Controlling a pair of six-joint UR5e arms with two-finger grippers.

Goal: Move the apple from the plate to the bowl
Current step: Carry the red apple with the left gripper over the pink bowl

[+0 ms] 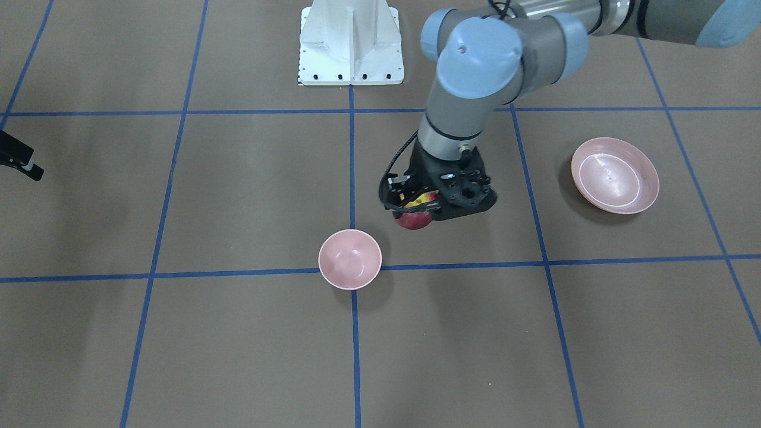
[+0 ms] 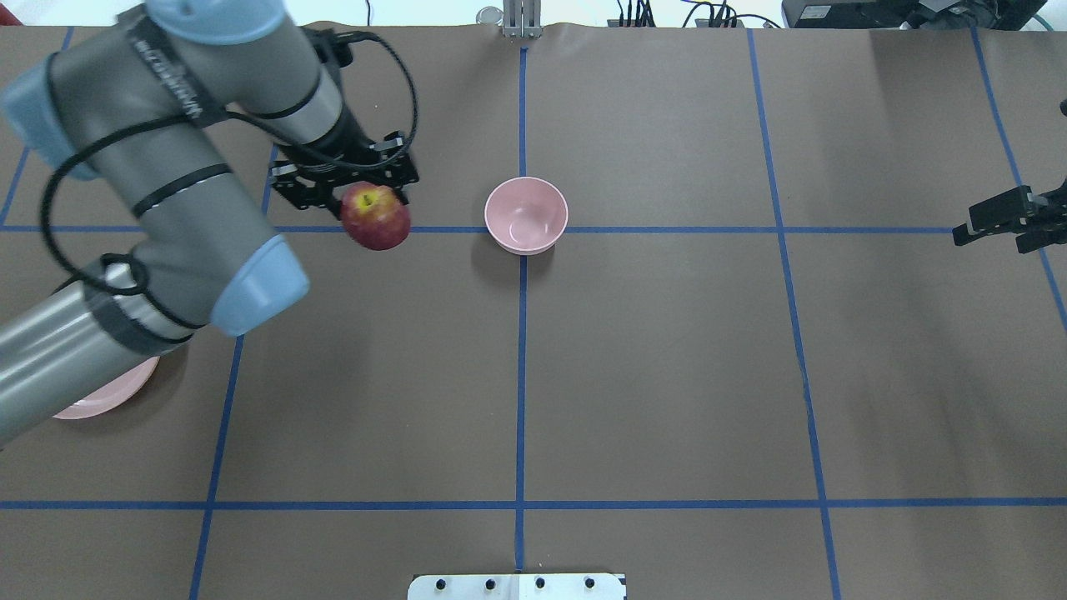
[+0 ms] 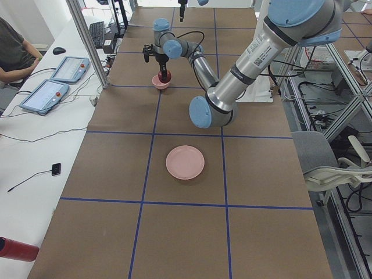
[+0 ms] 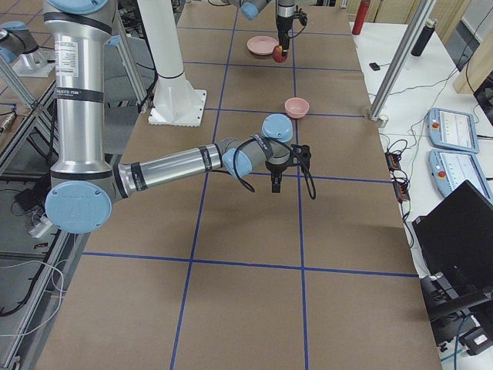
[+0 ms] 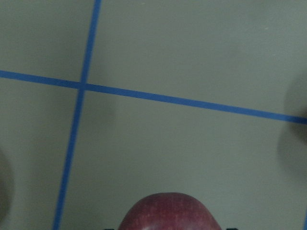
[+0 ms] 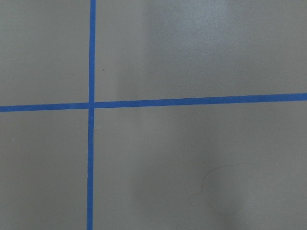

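The left end effector (image 1: 419, 205) grips the apple (image 2: 376, 218) above the surface (image 2: 667, 375), just beside the bowl (image 2: 526, 214) and well apart from the plate (image 1: 615, 175). The right end effector (image 2: 1004, 221) is wide open.

One camera sits behind my shoulders, looking forward and down over the table (image 2: 667, 375). Another faces me, with my base (image 1: 351, 44) at its top centre. Both show the bowl (image 2: 526, 215). Two distant side cameras look along the table. My wrist cameras look down on it from close.
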